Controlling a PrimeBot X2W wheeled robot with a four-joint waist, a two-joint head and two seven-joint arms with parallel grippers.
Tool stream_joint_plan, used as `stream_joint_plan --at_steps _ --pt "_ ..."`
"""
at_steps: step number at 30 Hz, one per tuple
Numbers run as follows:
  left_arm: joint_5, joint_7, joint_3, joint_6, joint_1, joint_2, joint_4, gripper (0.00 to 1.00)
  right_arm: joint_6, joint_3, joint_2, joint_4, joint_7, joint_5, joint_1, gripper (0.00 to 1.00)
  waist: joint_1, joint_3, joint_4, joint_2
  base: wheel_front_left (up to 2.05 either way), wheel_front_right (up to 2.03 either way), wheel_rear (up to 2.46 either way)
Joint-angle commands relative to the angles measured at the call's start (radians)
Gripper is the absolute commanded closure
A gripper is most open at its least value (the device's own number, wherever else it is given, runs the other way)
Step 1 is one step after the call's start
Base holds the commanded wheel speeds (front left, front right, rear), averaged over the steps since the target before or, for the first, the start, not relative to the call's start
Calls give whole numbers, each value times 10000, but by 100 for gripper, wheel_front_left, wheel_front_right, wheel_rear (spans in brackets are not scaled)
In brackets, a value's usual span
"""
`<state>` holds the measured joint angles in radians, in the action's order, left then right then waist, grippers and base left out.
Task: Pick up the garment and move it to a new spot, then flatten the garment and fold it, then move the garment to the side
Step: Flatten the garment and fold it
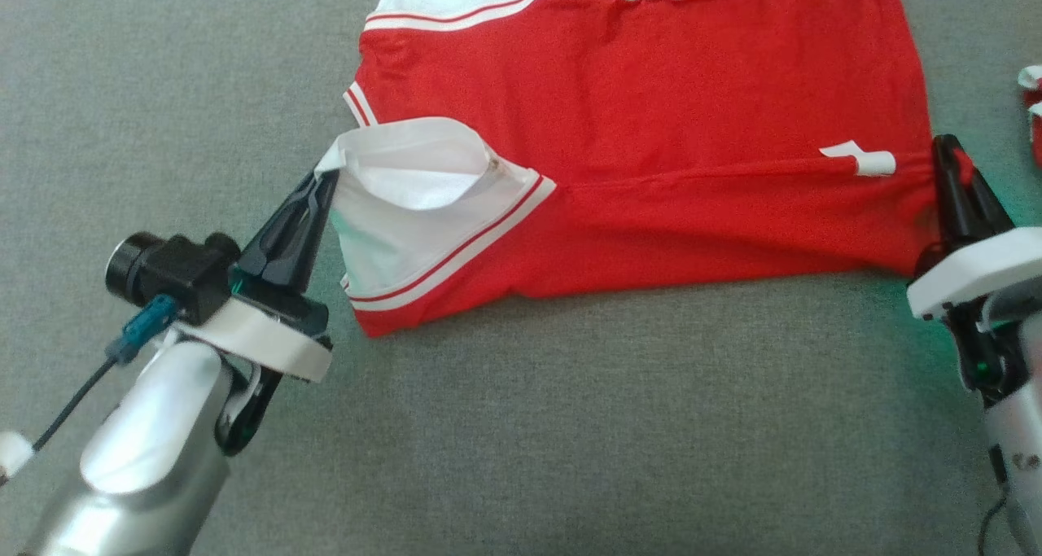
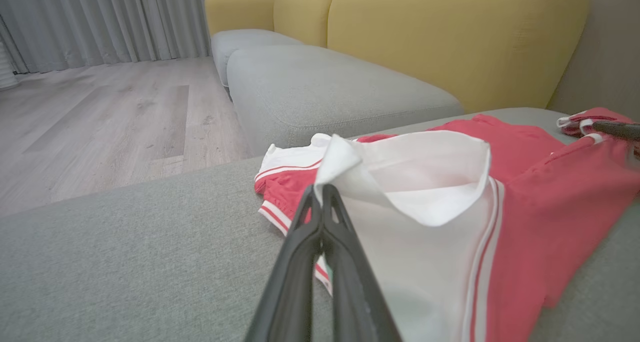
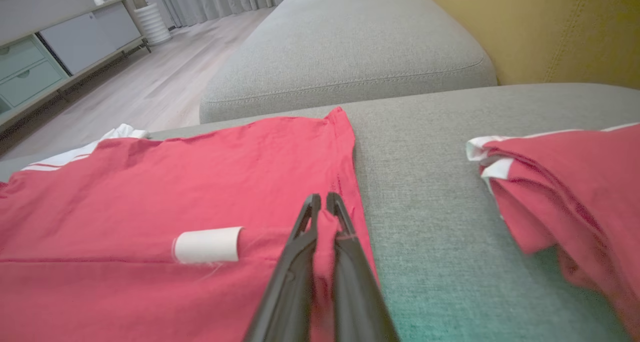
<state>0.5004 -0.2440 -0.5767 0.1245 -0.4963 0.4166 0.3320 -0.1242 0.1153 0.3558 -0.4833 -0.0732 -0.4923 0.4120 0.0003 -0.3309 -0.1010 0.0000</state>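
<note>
While the left gripper (image 1: 324,183) clamps the white sleeve (image 1: 407,214) of the garment (image 1: 651,84), the right gripper (image 1: 947,151) pinches its red hem (image 1: 913,92), the cloth spread between them on the grey cushion (image 1: 570,426).

The T-shirt (image 1: 651,92) is red, its sleeves (image 1: 391,214) white with red-and-white striped seams. The sofa seat (image 1: 529,426) is grey, the backrest (image 2: 450,41) yellow; at three o'clock, another red-and-white garment (image 3: 565,182).
</note>
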Motion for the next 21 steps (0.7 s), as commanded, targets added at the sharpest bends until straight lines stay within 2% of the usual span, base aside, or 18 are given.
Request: stream_joint_plan --at_steps 1,2,3,4,5,7,11,12,17,21 --pt "-70 -138 274 39 -601 226 175 100 -65 236 45 -13 -108 165 326 58 -3 -98 -21 0 0 0 0" --pt "-28 -151 225 46 -726 164 370 89 -65 247 10 -182 -195 208 459 0 -3 -114 -23 0 0 0 0" --pt "17 -160 170 51 -822 110 542 65 -65 259 -31 -310 -358 267 579 0 -3 -117 -25 0 0 0 0" --pt "46 -166 123 53 -901 69 682 14 -65 283 -82 -423 -504 299 660 0 -3 -102 -33 0 0 0 0" --pt "52 -169 201 55 -956 2 741 0 -65 316 -113 -515 -665 344 705 0 -3 -65 -43 0 0 0 0" --pt "-105 -172 518 20 -878 -148 692 0 -65 415 -60 -640 -1070 593 701 0 -3 66 -58 0 0 0 0" --pt "-451 -175 1193 -421 68 -665 545 0 -65 331 -8 -700 -1682 1241 420 0 -3 478 -20 0 0 0 0" --pt "-451 -175 1193 -421 68 -665 545 0 -65 331 -8 -700 -1682 1241 420 0 -3 478 -20 0 0 0 0" --pt "-110 -176 1790 -742 1865 -1552 487 0 -65 -97 -450 -392 -1852 1456 -261 0 -3 968 164 0 0 0 0" --pt "58 -176 1902 -890 2760 -1968 719 0 -65 -280 -692 -127 -1873 1423 -694 0 -3 1109 288 0 0 0 0"
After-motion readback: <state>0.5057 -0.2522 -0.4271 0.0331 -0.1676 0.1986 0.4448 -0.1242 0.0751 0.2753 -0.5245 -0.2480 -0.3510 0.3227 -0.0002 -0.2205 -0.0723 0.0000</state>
